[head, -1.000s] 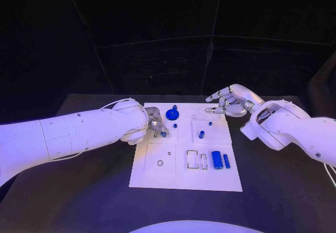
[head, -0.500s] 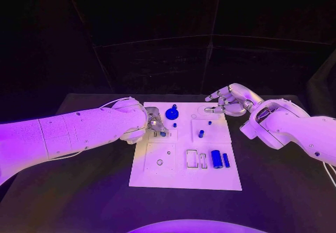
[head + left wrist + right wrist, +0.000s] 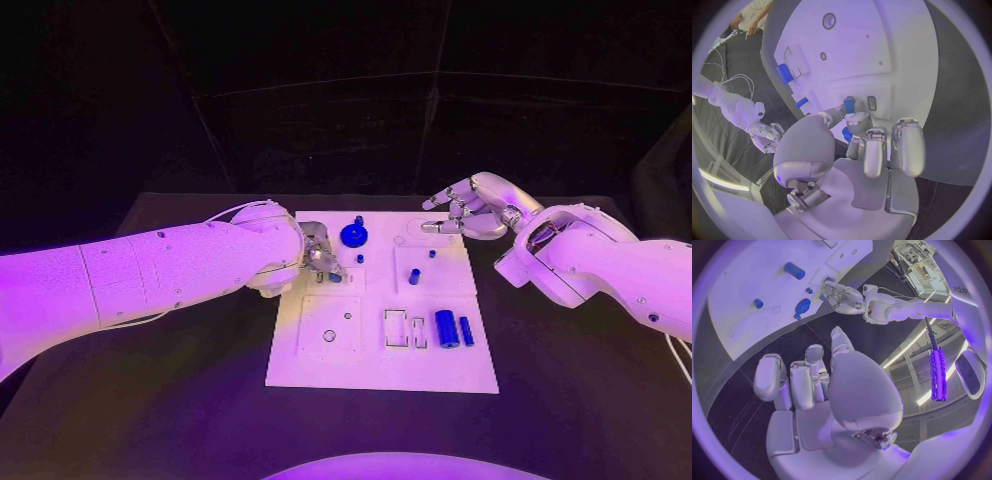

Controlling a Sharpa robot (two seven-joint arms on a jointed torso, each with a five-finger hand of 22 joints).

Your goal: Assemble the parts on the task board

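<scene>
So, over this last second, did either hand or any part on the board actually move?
Nothing visibly moved. The left hand still pinches a small blue part over the task board, just as before. The right hand stays at the board's far right corner, holding nothing. The blue knob, the pegs and the two blue cylinders lie where they were.

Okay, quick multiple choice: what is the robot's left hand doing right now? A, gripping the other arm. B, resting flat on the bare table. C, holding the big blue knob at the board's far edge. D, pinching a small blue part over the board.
D: the left hand pinches a small blue part at its fingertips over the task board.
</scene>
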